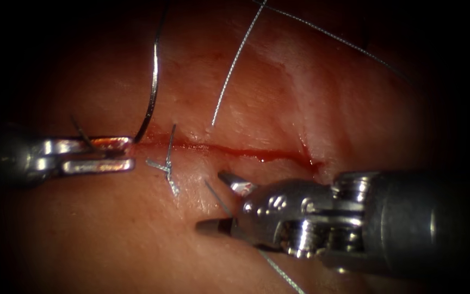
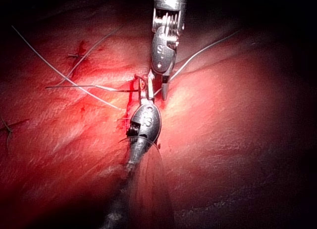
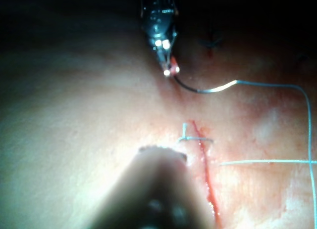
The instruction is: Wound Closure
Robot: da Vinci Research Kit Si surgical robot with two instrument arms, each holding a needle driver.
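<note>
The tissue (image 1: 278, 98) carries a cut (image 1: 235, 151) that runs across the endoscope view, with red fluid (image 1: 270, 157) along it and a little pool toward its right end. Near the left end of the cut one finished stitch with a knot (image 1: 168, 169) and short cut ends already crosses the line. The longer part of the cut to the right of this knot is open and has no stitch across it, so by judgement the closure is at an early stage and most of it is left to do.

The right tool (image 1: 225, 202) lies below the cut, and its jaws stand clearly apart in a wide fork. A strand of thread (image 1: 235, 65) passes between or under these jaws, but they do not close on it, so the tool appears to hold nothing. The thread itself goes into the tissue just below the cut, comes out just above it and rises away toward the upper edge.

The left tool (image 1: 123, 152) comes from the left, at the left end of the cut. Its jaws are closed on the needle (image 1: 153, 87), near one end of the curve. The rest of the needle arcs upward, free above the tissue and not inside it. In the right wrist view the needle (image 3: 198, 89) stands out from these jaws sideways.
</note>
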